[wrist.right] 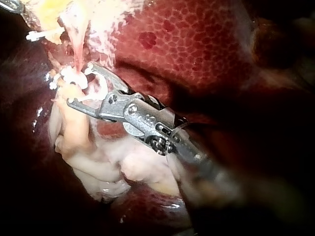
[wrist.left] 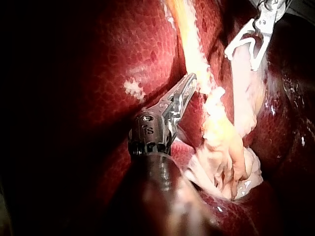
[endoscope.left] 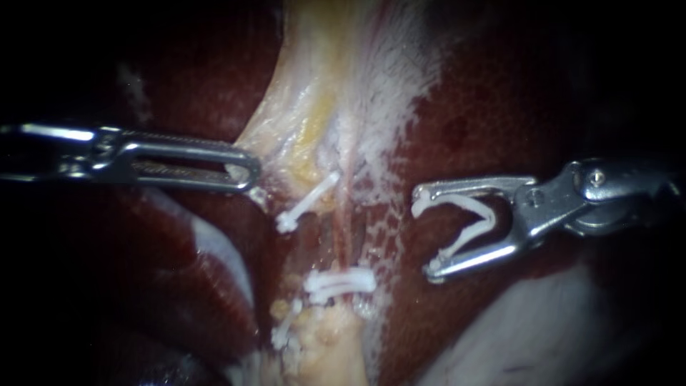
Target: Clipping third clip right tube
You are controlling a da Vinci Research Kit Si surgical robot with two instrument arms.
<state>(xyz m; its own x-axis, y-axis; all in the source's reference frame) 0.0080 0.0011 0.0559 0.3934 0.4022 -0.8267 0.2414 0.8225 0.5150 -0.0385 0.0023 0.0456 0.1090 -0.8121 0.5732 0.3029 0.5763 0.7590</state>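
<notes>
Right tube (endoscope.left: 350,239) is showing as a thin reddish strand running from 12 to 6 o'clock through the middle of the endoscope view, in a bared window under the pale tissue (endoscope.left: 336,93).

At 9 o'clock the left instrument (endoscope.left: 246,171) is reaching in level. Its slotted jaws are lying narrow together and pinching the edge of the pale tissue, which is tenting towards them. Just off its tip, at 4 o'clock, a slanted clip (endoscope.left: 309,202) is sitting across the strands at the top of the window. At the window's 6 o'clock end, two clips (endoscope.left: 341,281) are lying side by side across the tube. A fourth clip (endoscope.left: 284,330) is lying at 7 o'clock from that pair.

At 3 o'clock the right instrument (endoscope.left: 425,234) is hanging over the liver (endoscope.left: 486,121). Its jaws are standing wide and each is bearing on one leg of the open clip (endoscope.left: 466,237), so they are carrying it between them. The clip's mouth is facing 9 o'clock, near the tube but apart from it.

In the left wrist view, the left instrument (wrist.left: 189,81) is gripping the yellowish strand, and the right instrument (wrist.left: 242,59) is waiting well ahead with the open clip (wrist.left: 237,43) spread.

In the right wrist view, the right instrument (wrist.right: 78,83) is facing the pale column with its jaws spread. White clips are lying just ahead of them, though I cannot tell whether they are touching.
</notes>
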